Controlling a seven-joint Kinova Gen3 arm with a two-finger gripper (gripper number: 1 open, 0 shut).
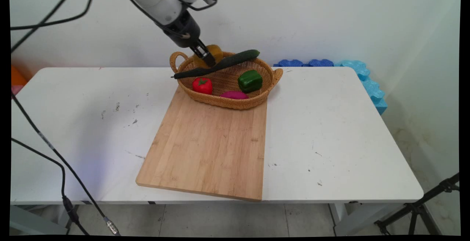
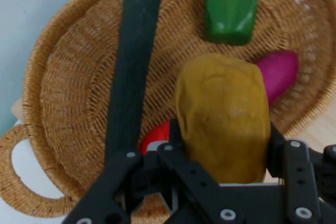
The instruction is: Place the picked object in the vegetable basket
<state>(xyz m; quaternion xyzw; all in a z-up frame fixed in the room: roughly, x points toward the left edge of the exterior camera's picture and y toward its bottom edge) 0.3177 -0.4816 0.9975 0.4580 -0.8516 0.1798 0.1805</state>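
My gripper [image 1: 206, 57] is shut on a yellow-brown potato [image 1: 216, 51] and holds it just above the far left part of a wicker basket [image 1: 227, 103]. In the hand view the potato [image 2: 223, 124] sits between the two fingers [image 2: 276, 145] of the gripper [image 2: 224, 145]. A long dark green cucumber [image 1: 220, 64] lies across the basket's rim below the potato and shows again as the cucumber [image 2: 134, 66] in the hand view. Inside the basket lie a red tomato [image 1: 202, 85], a green pepper [image 1: 250, 80] and a purple sweet potato [image 1: 234, 95].
The basket stands on the far end of a wooden cutting board [image 1: 209, 145] in the middle of the white table [image 1: 349, 131]. Blue foam mats [image 1: 330, 63] lean at the table's far right edge. A black tripod [image 1: 422, 206] stands on the floor at the lower right.
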